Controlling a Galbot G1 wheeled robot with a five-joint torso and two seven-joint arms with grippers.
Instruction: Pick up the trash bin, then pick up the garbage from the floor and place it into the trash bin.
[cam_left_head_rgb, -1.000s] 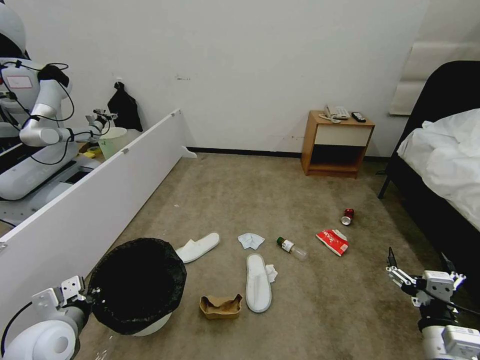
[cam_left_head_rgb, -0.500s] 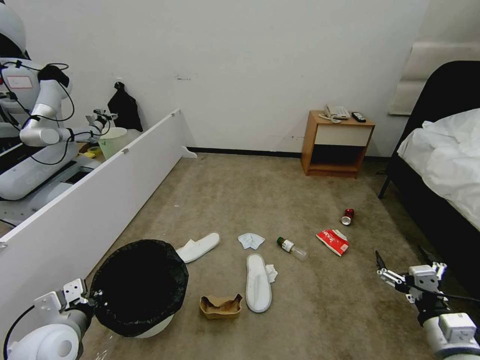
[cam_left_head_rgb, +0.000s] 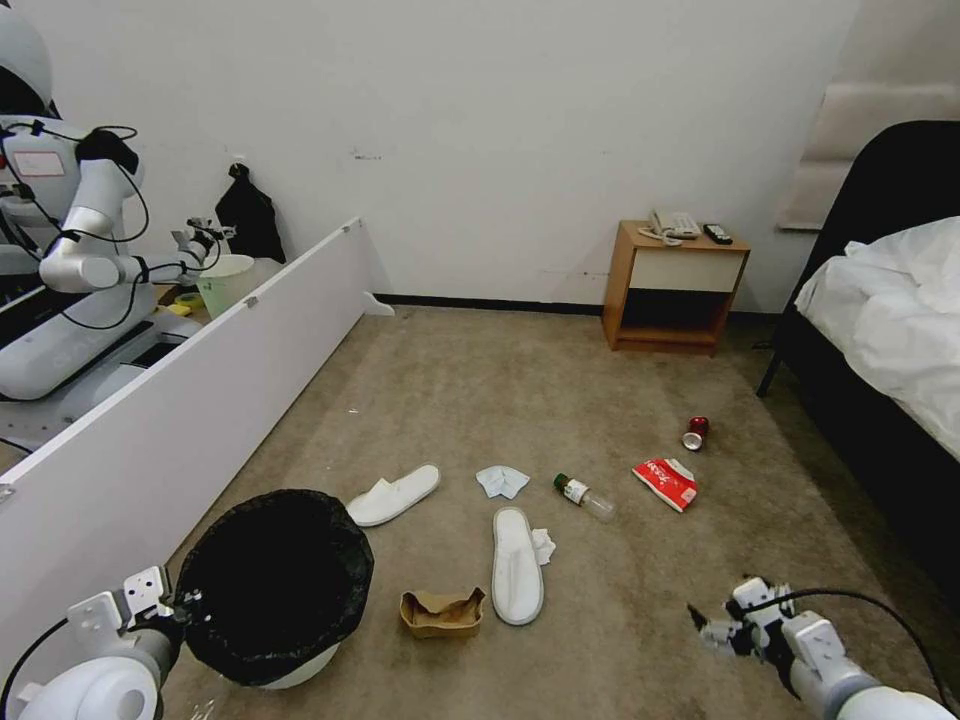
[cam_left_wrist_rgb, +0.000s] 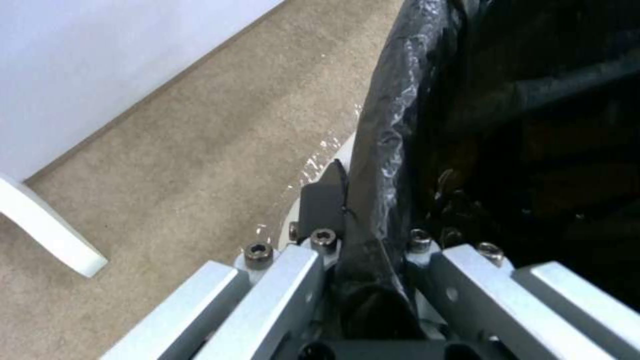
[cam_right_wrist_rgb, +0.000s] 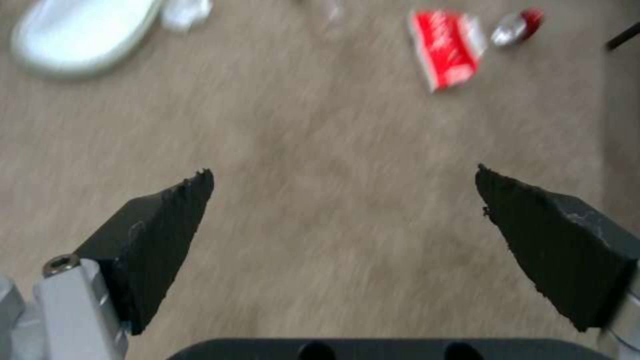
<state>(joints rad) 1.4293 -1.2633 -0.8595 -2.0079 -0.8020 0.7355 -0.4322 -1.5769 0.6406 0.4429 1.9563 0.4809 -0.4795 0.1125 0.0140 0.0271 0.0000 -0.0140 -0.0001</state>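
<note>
The trash bin (cam_left_head_rgb: 275, 585), white with a black bag over its rim, hangs at the lower left. My left gripper (cam_left_head_rgb: 180, 605) is shut on its rim (cam_left_wrist_rgb: 380, 150). The garbage lies on the carpet: two white slippers (cam_left_head_rgb: 395, 495) (cam_left_head_rgb: 517, 565), a cardboard scrap (cam_left_head_rgb: 441, 612), tissues (cam_left_head_rgb: 502, 481), a green-capped bottle (cam_left_head_rgb: 584, 496), a red packet (cam_left_head_rgb: 666, 483) and a red can (cam_left_head_rgb: 695, 433). My right gripper (cam_left_head_rgb: 715, 630) is low at the right, open (cam_right_wrist_rgb: 341, 172) over bare carpet. The packet (cam_right_wrist_rgb: 447, 50), can (cam_right_wrist_rgb: 517, 27) and one slipper (cam_right_wrist_rgb: 80, 30) lie beyond it.
A long white board (cam_left_head_rgb: 180, 400) runs along the left, with another robot (cam_left_head_rgb: 70, 260) and a pale green bucket (cam_left_head_rgb: 225, 283) behind it. A wooden nightstand (cam_left_head_rgb: 675, 288) stands by the far wall. A dark bed with white bedding (cam_left_head_rgb: 890, 330) lines the right.
My right gripper has dropped lower and swung left toward the middle of the carpet. The bin has sunk slightly in my left gripper.
</note>
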